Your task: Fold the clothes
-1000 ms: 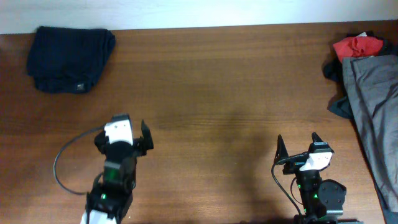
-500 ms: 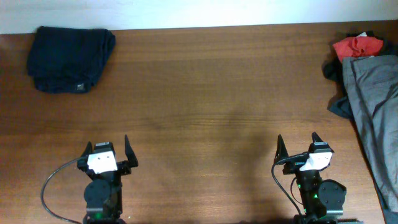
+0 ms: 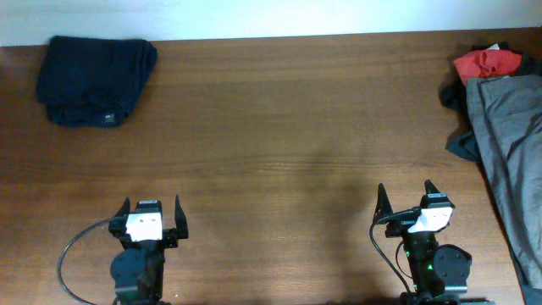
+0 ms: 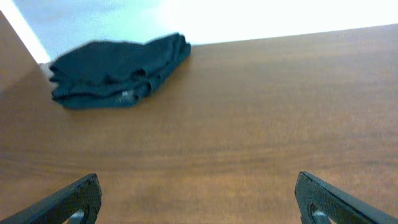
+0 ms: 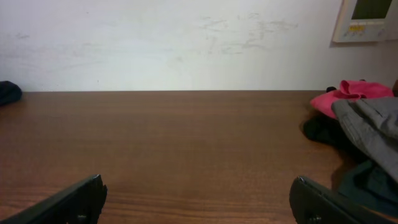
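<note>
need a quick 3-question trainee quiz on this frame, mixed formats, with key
1. Where on the table is the navy garment? A: far left corner. B: centre. C: near right edge.
2. True or false: both arms' jaws stand open and hold nothing.
3. Fill in: the big garment on the right, next to the red garment, is ___ in colour.
Key: 1 A; 2 true; 3 grey.
</note>
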`<state>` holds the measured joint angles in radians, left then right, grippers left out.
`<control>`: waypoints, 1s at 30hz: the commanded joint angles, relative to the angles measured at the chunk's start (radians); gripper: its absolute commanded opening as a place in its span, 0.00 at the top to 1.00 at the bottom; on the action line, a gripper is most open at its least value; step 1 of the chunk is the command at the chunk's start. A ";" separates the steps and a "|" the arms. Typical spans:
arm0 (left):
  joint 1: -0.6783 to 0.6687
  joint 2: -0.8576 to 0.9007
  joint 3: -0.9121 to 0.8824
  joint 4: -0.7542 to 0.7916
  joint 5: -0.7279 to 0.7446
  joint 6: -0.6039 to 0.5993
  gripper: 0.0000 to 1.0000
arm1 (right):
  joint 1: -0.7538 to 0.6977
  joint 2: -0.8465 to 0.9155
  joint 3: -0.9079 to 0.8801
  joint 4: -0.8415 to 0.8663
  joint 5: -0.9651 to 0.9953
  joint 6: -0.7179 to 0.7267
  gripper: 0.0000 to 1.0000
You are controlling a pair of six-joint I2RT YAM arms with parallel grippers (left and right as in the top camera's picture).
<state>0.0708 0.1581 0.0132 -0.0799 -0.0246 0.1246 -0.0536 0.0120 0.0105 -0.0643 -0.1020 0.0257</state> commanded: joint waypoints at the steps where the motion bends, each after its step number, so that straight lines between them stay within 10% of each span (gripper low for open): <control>1: 0.009 -0.090 -0.004 -0.004 0.022 0.020 0.01 | -0.009 -0.008 -0.005 -0.007 0.009 0.004 0.02; 30: 0.009 -0.153 -0.004 -0.004 0.021 0.020 0.01 | -0.009 -0.008 -0.005 -0.007 0.009 0.004 0.01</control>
<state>0.0746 0.0154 0.0132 -0.0799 -0.0212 0.1314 -0.0540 0.0120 0.0105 -0.0643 -0.1020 0.0265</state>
